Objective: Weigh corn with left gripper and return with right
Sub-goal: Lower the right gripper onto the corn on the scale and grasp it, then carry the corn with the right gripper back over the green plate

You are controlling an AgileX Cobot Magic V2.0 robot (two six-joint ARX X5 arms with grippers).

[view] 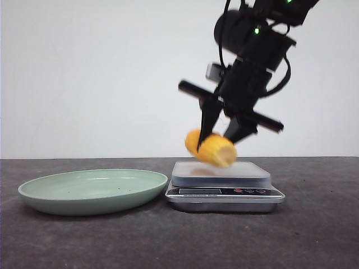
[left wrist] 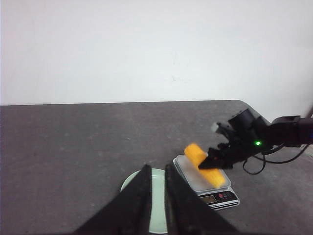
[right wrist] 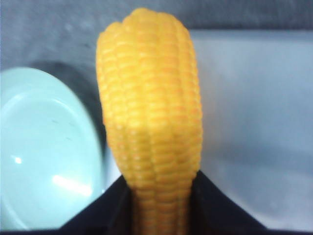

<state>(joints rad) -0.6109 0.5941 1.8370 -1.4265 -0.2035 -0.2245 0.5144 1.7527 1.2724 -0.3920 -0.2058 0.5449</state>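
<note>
Right tool [view: 223, 133]: clamped on the corn [view: 211, 148], one black finger on each side of the cob. In the front view the corn hangs tilted, clear of the scale [view: 224, 185], just above the left part of its pale platform, with a faint shadow on the platform beneath it. The paler cut end faces the camera and slightly downward. The right arm comes down from the upper right with green lights lit on its housing.

Right wrist view: the corn [right wrist: 151, 127] fills the middle of the picture, its kernel rows running lengthwise, its near end pinched between the two dark fingers [right wrist: 215, 205]. Behind it lie the plate [right wrist: 44, 156] on one side and the scale platform [right wrist: 254, 122] on the other.

Left tool [left wrist: 155, 196]: grasping nothing, its two dark fingers close together with a narrow gap between them, nothing in the gap. It stands well apart from the corn [left wrist: 205, 166], looking over the tabletop [left wrist: 73, 147] toward the plate [left wrist: 157, 196] and scale [left wrist: 215, 191].

Plate [view: 92, 190]: pale green, shallow, resting on the dark tabletop [view: 314, 230] just left of the scale, its rim near the scale's edge; whether they touch cannot be told. The scale's display is too small to read.
</note>
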